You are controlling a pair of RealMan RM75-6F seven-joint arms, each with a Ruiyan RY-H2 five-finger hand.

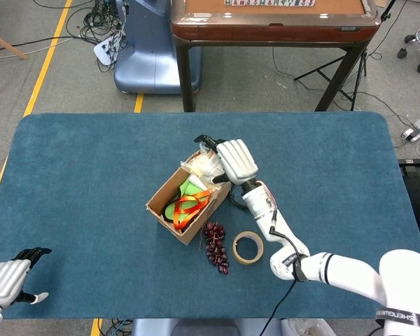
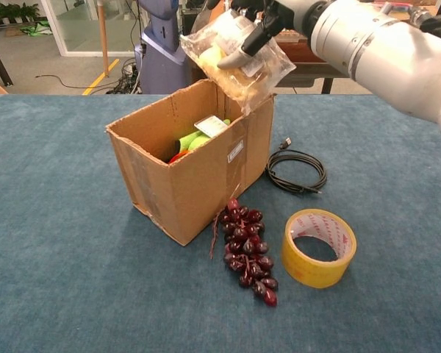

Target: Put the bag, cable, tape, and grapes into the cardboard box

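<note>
My right hand [image 1: 235,159] [image 2: 259,13] grips a clear plastic bag [image 2: 234,57] [image 1: 204,165] of yellowish contents, hanging over the far end of the open cardboard box [image 1: 166,213] [image 2: 192,170]. Green and orange items lie inside the box. A dark red bunch of grapes [image 1: 216,246] [image 2: 248,250] lies against the box's near corner. The yellow tape roll [image 1: 248,247] [image 2: 318,247] sits to the right of the grapes. A coiled black cable [image 2: 297,172] [image 1: 238,202] lies beside the box, partly hidden by my arm in the head view. My left hand [image 1: 8,278] rests at the table's near left corner, holding nothing.
The blue table [image 1: 91,168] carries all of this. Beyond its far edge stand a wooden table [image 1: 273,21] and a blue-grey machine base [image 1: 150,56], with cables on the floor.
</note>
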